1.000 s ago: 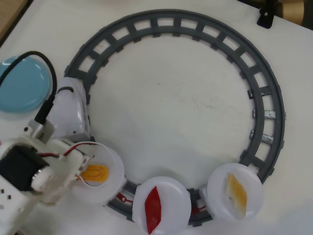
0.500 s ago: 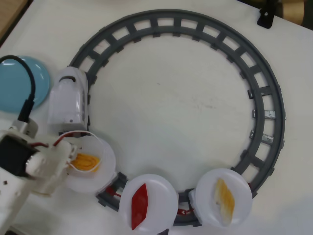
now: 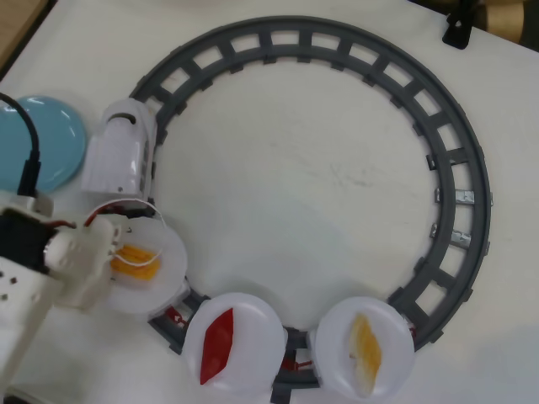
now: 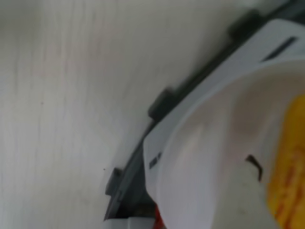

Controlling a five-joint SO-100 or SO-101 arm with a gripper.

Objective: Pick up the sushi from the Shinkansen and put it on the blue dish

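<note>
While the Shinkansen [image 3: 120, 156] rolled on, the tool [image 3: 126, 259], grip unclear, stayed over the sushi [image 3: 139, 263].

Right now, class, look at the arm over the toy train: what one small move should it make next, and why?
Probably close the gripper on the yellow sushi and lift. In the overhead view the gripper sits over the first white disc behind the train, right at the sushi, but a firm hold isn't visible. The blue dish waits empty at the left.
</note>
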